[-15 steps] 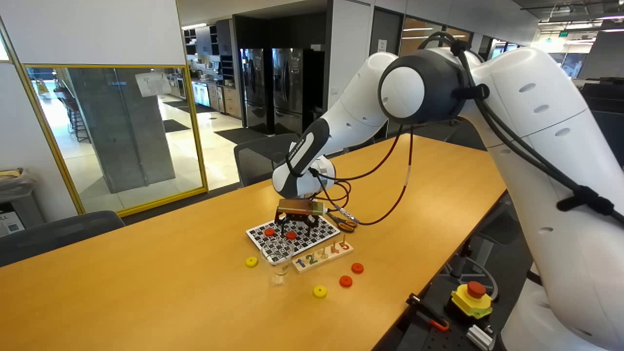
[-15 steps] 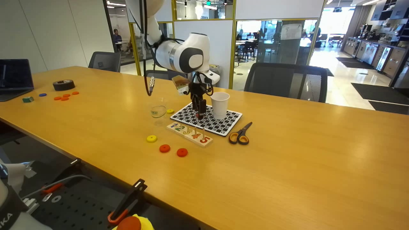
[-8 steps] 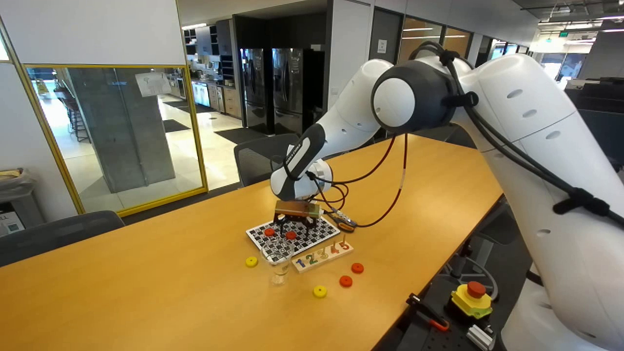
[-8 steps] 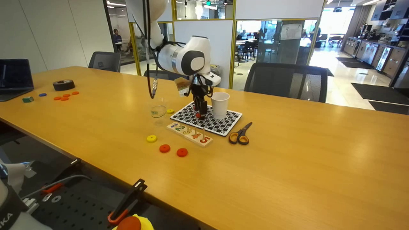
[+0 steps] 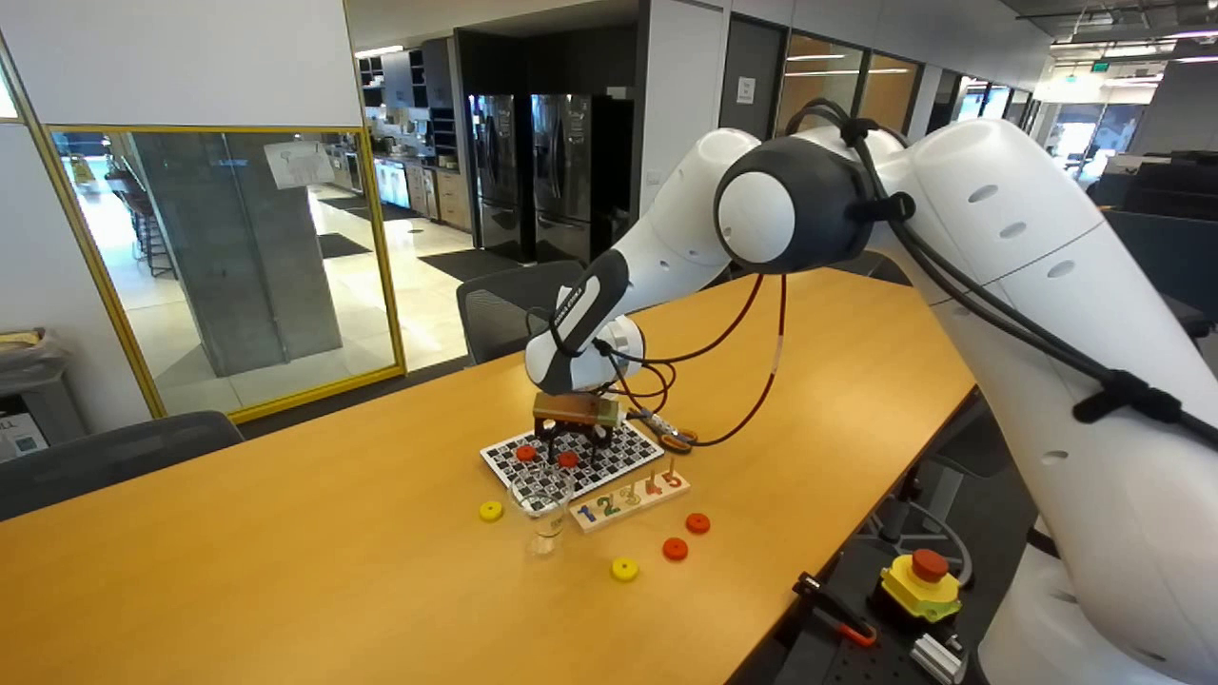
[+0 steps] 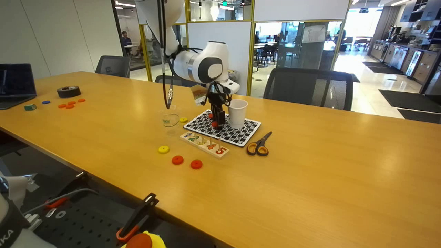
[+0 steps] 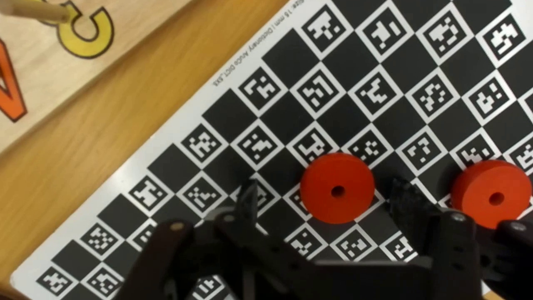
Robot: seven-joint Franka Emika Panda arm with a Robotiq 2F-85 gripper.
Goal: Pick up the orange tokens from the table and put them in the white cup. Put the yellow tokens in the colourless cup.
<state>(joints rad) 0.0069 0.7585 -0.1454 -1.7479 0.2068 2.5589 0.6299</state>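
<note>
My gripper (image 7: 322, 189) is open. In the wrist view its fingertips stand on either side of an orange token (image 7: 338, 208) on the checkerboard, apart from it. A second orange token (image 7: 495, 183) lies just outside the right finger. Two more orange tokens (image 5: 697, 523) (image 5: 675, 549) lie on the table (image 5: 381, 571). Yellow tokens (image 5: 490, 511) (image 5: 624, 569) lie on either side of the colourless cup (image 5: 544, 538). The white cup (image 6: 237, 113) stands upright on the board beside my gripper (image 6: 218, 124); in an exterior view it is hidden behind my gripper (image 5: 573, 453).
The checkerboard (image 6: 241, 134) lies under my gripper. A numbered wooden peg board (image 6: 205, 144) lies along its edge. Scissors (image 6: 258, 146) lie close by. Farther off are black tape (image 6: 69, 91), several flat orange discs (image 6: 71, 103), a blue disc (image 6: 45, 102) and a laptop (image 6: 15, 86).
The arm has sunk a little and my gripper has shifted slightly over the checkerboard. In an exterior view it has come nearer the white cup. The tokens and cups have not moved.
</note>
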